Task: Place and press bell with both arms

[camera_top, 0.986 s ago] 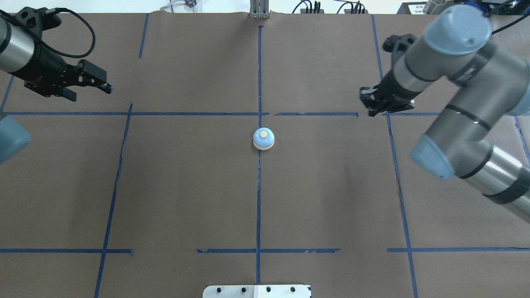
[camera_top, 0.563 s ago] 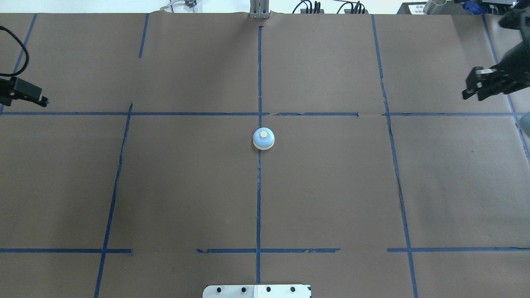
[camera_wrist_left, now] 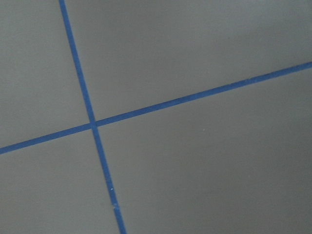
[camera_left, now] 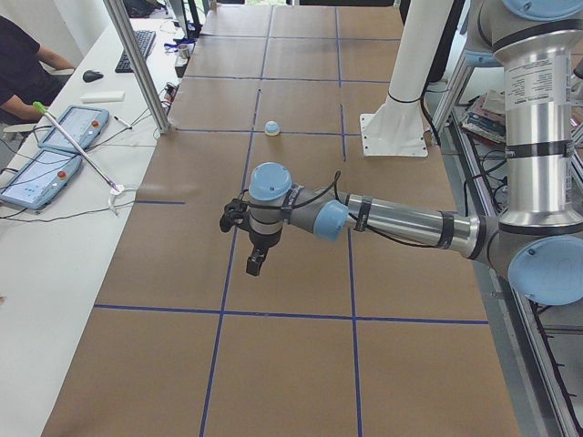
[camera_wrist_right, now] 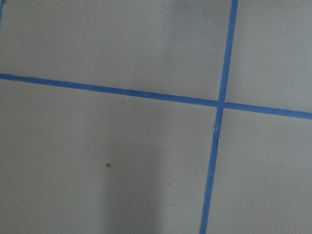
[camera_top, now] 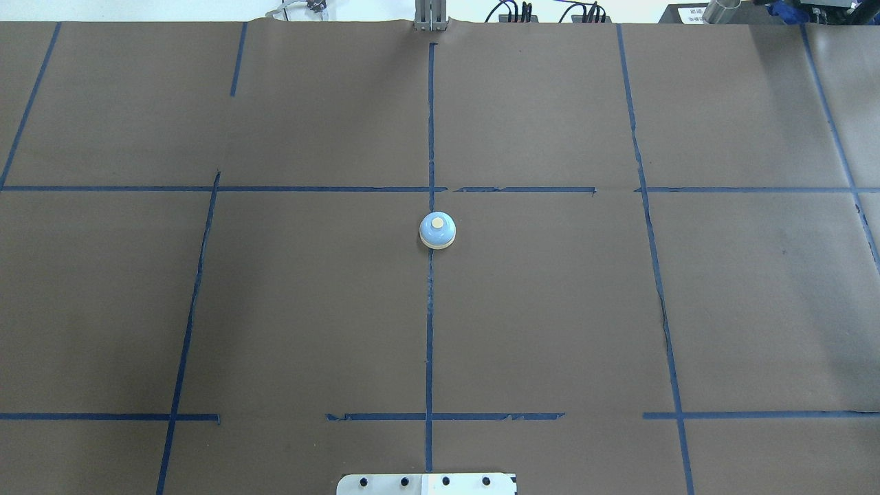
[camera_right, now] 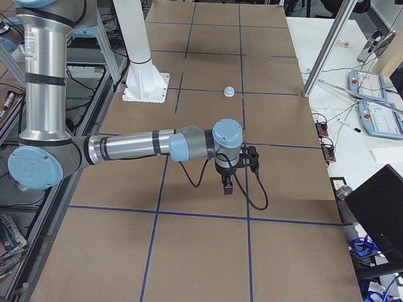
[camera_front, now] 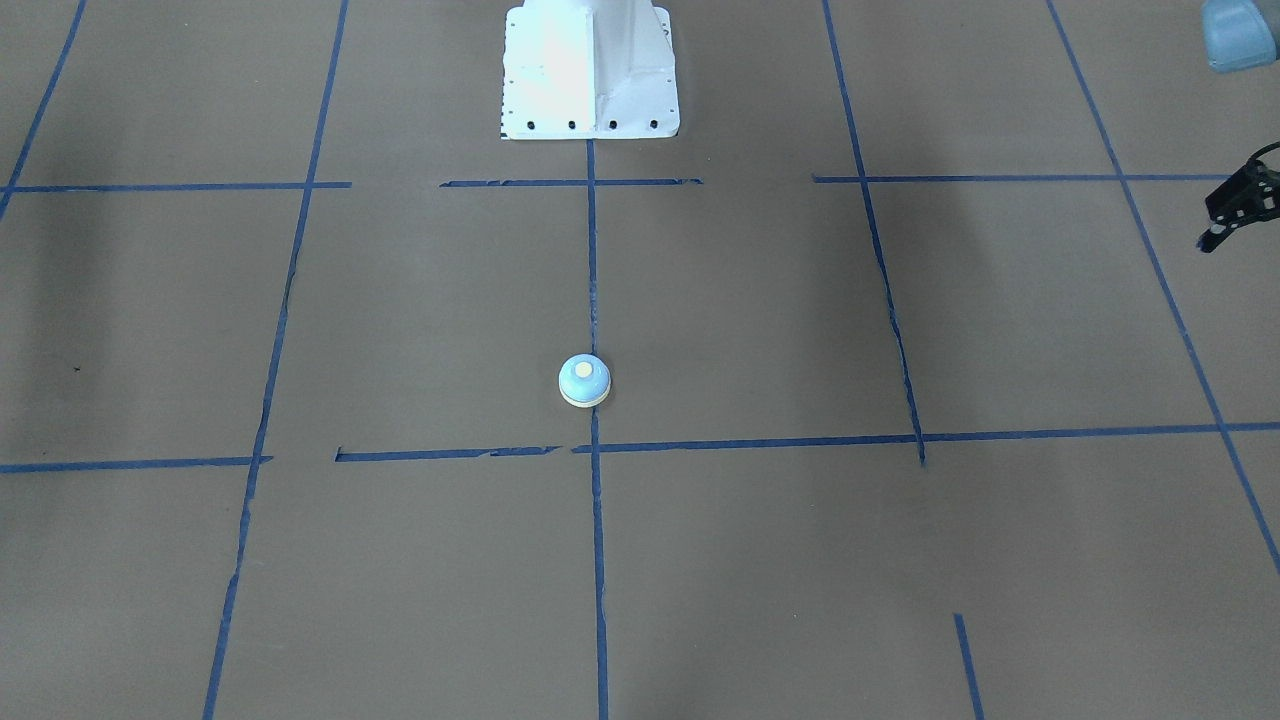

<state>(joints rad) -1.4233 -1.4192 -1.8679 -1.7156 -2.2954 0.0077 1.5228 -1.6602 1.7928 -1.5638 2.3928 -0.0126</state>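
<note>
The bell (camera_top: 437, 230) stands alone at the table's middle, on the centre blue tape line; it also shows in the front-facing view (camera_front: 585, 381). In the overhead view no arm shows. My left gripper (camera_left: 255, 264) hangs over the table far to the bell's left, pointing down; a black part of it shows at the front-facing view's right edge (camera_front: 1238, 205). My right gripper (camera_right: 227, 185) hangs far to the bell's right. I cannot tell whether either gripper is open or shut. Both wrist views show only brown paper and tape.
The white pedestal base (camera_front: 590, 70) stands at the robot's edge of the table. Blue tape lines cross the brown paper (camera_top: 550, 309). A side bench with tablets (camera_left: 55, 150) and a metal post (camera_left: 137, 64) lies beyond the far edge.
Both arms have drawn back outward, left to the left and right to the right, and have left the overhead view. The bell has not moved.
</note>
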